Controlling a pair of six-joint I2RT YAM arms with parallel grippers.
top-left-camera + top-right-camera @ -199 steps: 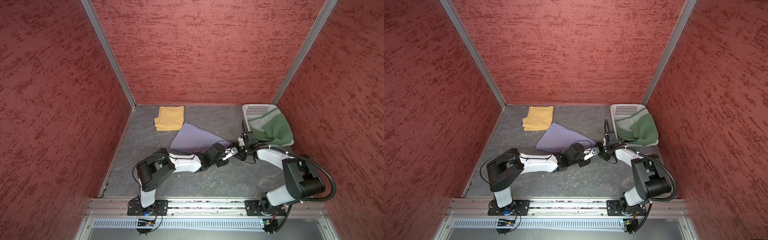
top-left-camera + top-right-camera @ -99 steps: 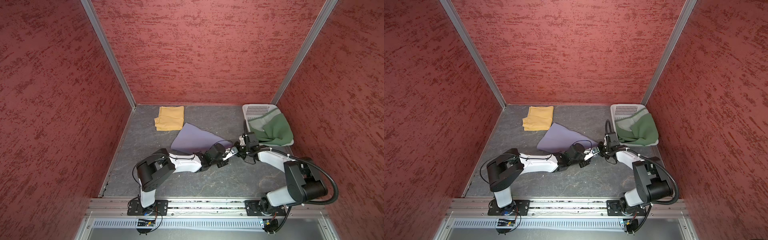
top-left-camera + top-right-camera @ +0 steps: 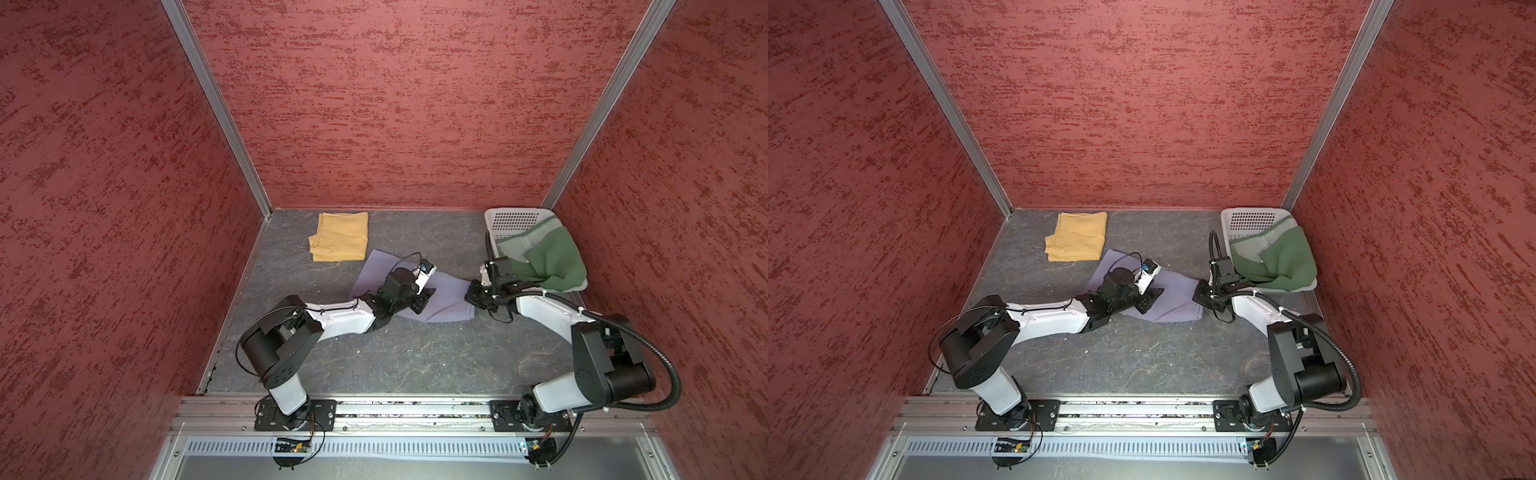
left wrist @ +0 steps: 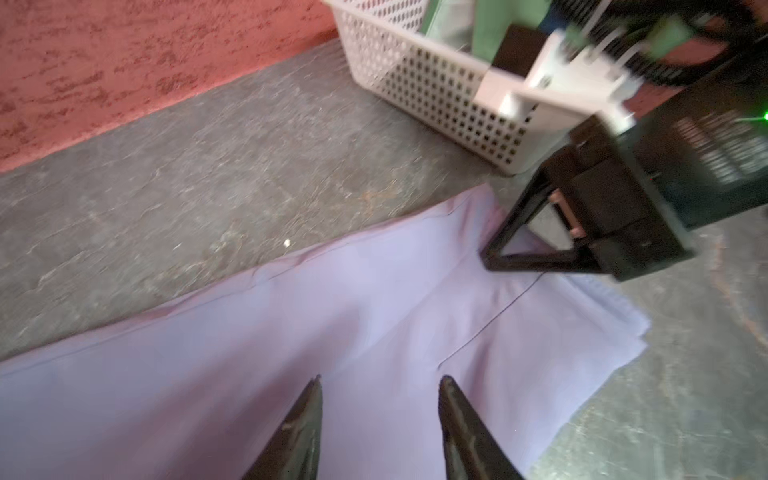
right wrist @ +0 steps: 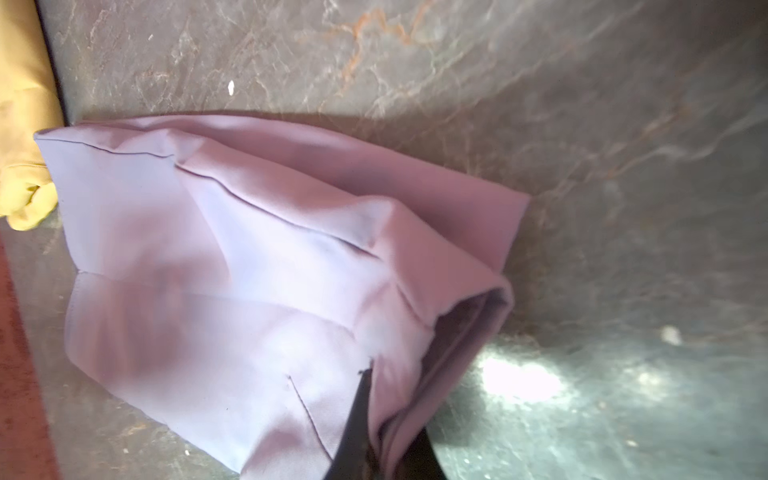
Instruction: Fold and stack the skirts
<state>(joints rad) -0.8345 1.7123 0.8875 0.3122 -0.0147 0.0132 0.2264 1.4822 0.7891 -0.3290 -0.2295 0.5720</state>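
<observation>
Skirts: yellow skirt [image 3: 338, 237] lay folded at back of table [image 3: 415, 353], likely done; lavender skirt [image 3: 444, 299] mid-table, part folded, not stacked; green skirt [image 3: 548, 262] heaped in basket [image 3: 515, 218], untouched; right gripper [image 4: 490, 254] clamped on lavender corner; left gripper [image 4: 381, 380] above it, jaws partway apart, holding nothing

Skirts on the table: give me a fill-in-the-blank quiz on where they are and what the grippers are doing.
The right gripper is ____ on the lavender skirt.
The left gripper hangs over it with jaws ____.
The yellow skirt lies ____ near the back wall.
The green skirt sits in the white ____.
Answers: shut, open, folded, basket.
</observation>
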